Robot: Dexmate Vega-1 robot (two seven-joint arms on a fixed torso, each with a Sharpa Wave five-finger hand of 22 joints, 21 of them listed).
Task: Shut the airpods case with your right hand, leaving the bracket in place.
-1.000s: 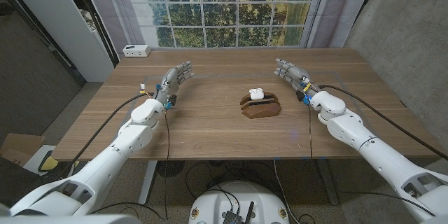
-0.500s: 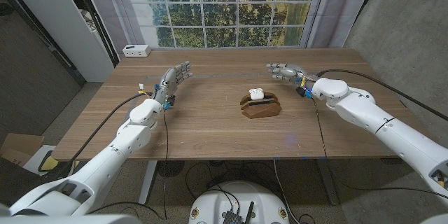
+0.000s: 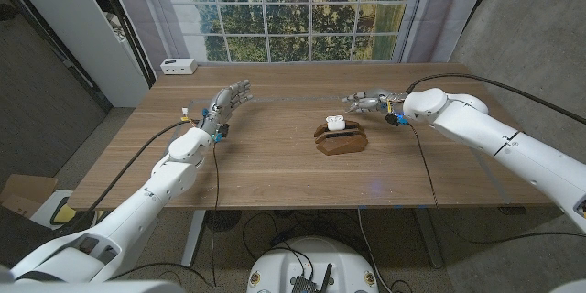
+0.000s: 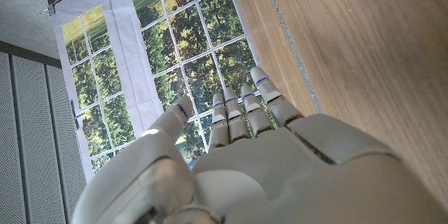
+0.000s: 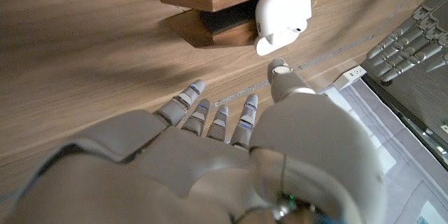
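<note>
So the right hand (image 3: 364, 102) is hovering over the far side of the table with its fingers spread apart and nothing in them, reaching in toward the middle. It sits just behind and to the right of the airpods case (image 3: 335, 123), near it but not touching. In the right wrist view that same hand (image 5: 231, 147) has its fingertips (image 5: 249, 102) pointing at the case (image 5: 283, 15), with a strip of bare wood between them. The case is white with its lid flipped open, and it stands in the wooden bracket (image 3: 341, 137), a dark brown stand roughly in the middle of the wooden table (image 3: 275, 165). The left hand (image 3: 227, 103) is well apart from all that, over the table's left part, fingers straight and a bit apart, holding nothing; the left wrist view shows its fingers (image 4: 245, 108) stretched toward the window. A small white box (image 3: 179, 66) sits at the far left corner of the table, in front of the big gridded window (image 3: 284, 9) with trees showing in it.
</note>
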